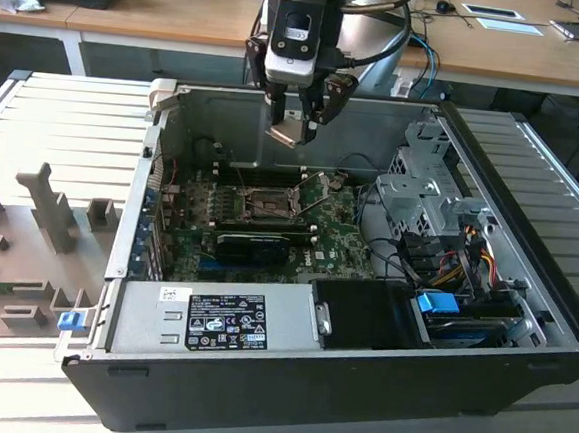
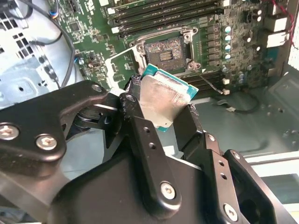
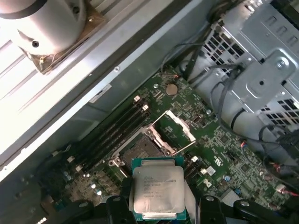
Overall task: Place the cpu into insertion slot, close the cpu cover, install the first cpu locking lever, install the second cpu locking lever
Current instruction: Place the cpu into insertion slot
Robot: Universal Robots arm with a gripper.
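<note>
The cpu [image 2: 161,100] is clamped by its edges between the jaws, silvery face showing. It hangs in the air over the insertion slot [image 2: 164,52], not touching it. The slot's dark square lies bare. The cpu cover [image 3: 180,130] stands swung up along one edge of the slot. Long black memory slots [image 2: 163,14] run just beside the slot on the green board [image 1: 342,246]. Farther from the slot, inside the open computer case [image 1: 355,397], sit a grey drive cage [image 1: 422,187] and a power supply [image 1: 211,316]. The case rests on a slatted table [image 1: 37,106].
</note>
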